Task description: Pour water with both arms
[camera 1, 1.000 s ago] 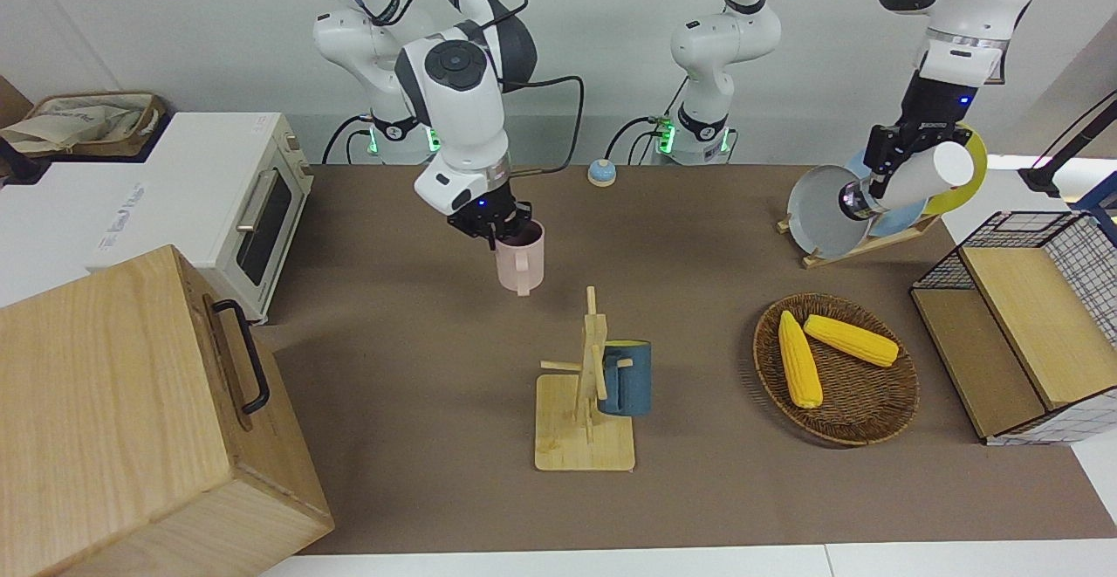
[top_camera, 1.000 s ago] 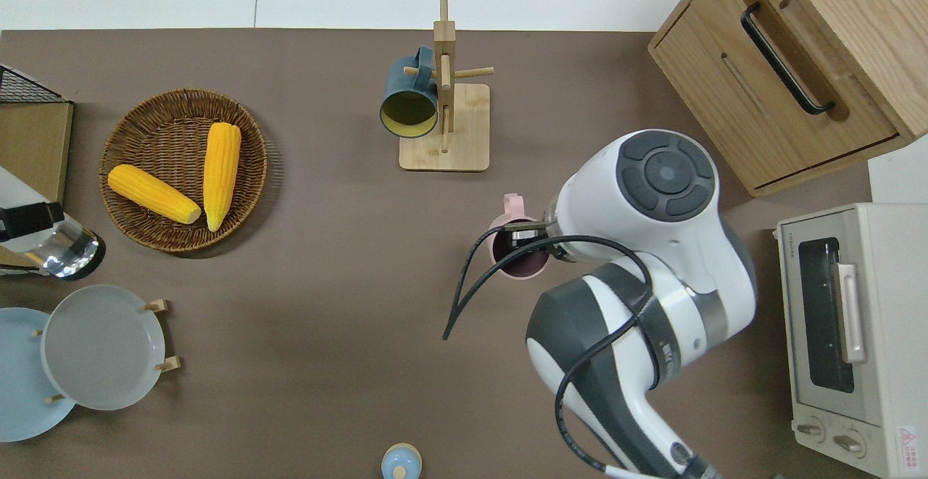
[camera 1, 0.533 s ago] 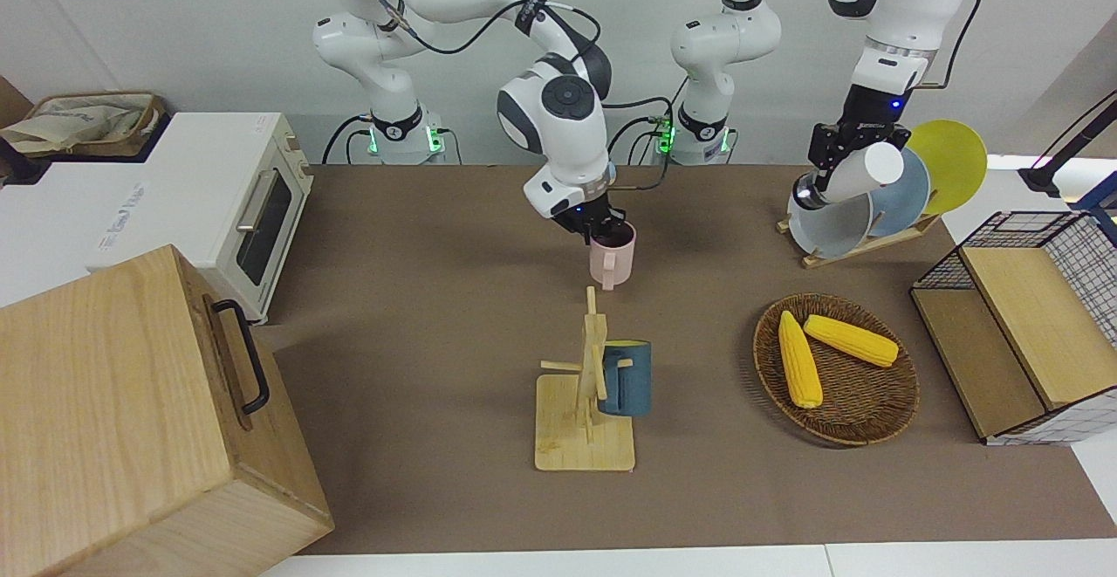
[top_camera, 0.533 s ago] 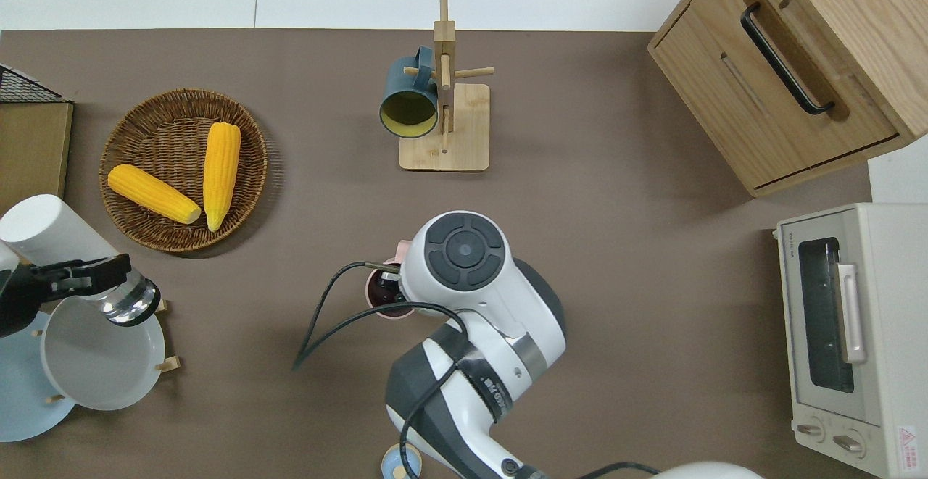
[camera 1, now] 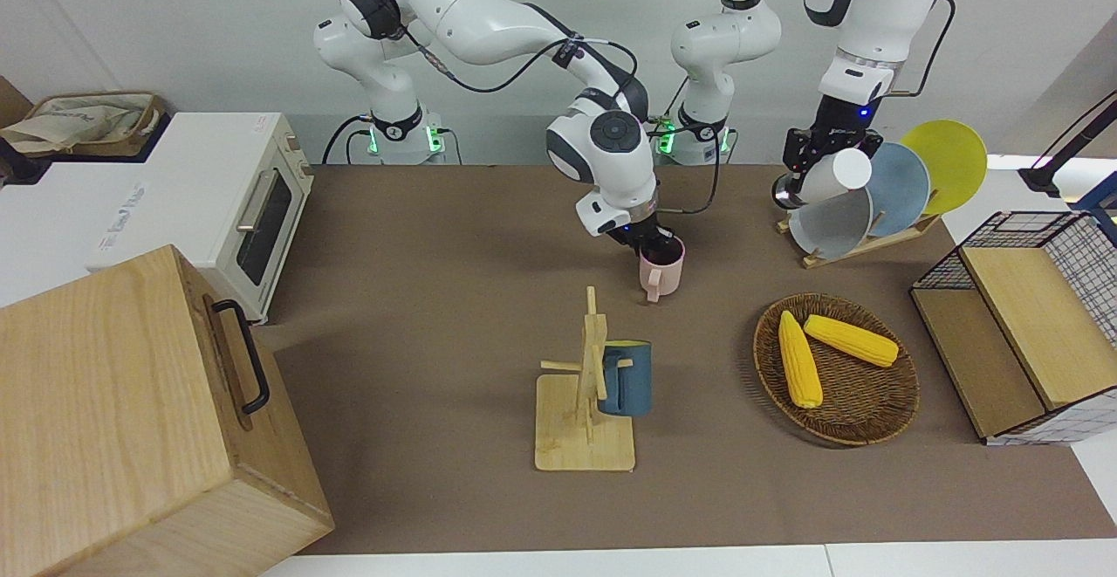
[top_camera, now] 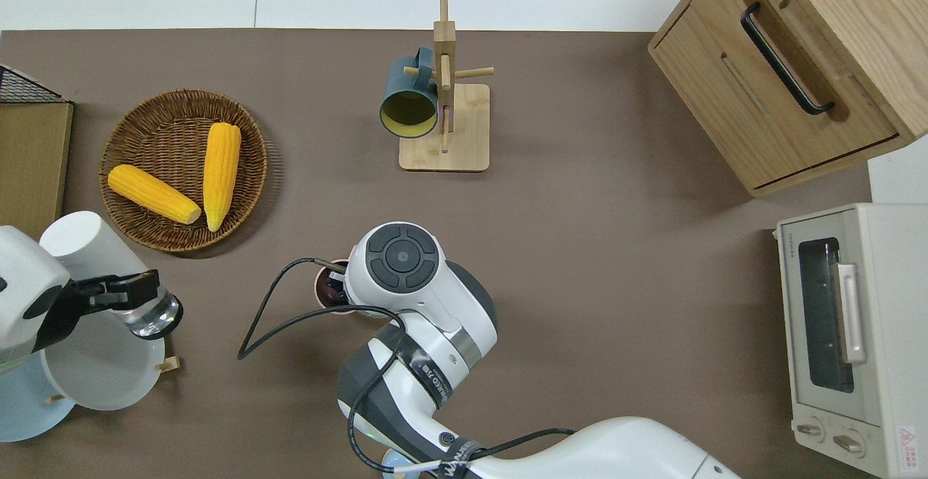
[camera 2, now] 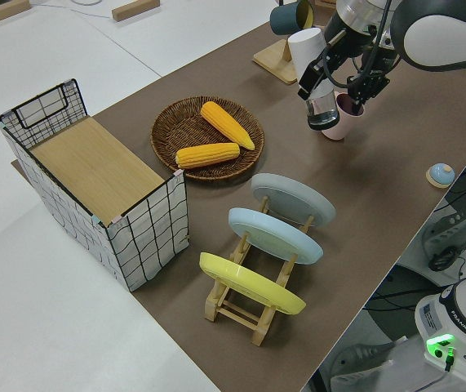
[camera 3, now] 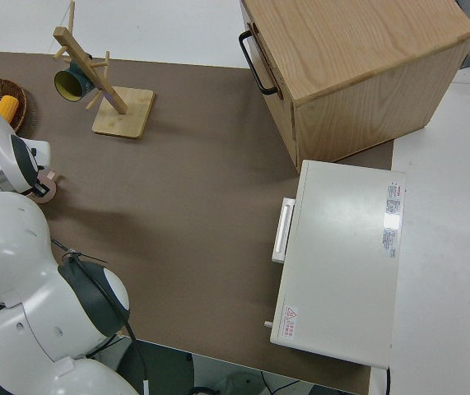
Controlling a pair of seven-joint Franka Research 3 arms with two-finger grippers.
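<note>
Overhead view: the right gripper (top_camera: 335, 289) pinches the pink ceramic mug's (camera 1: 661, 271) rim mid-table while the left gripper (top_camera: 109, 292) clamps a tilted white steel-based bottle (top_camera: 101, 265) over 1 grey plate (top_camera: 101, 374), risking spills.

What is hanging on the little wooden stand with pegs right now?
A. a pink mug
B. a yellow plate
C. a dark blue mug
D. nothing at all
C. A dark blue mug hangs from a peg of the wooden stand; the pink mug is elsewhere, at the right gripper, nearer to the robots than the stand.
</note>
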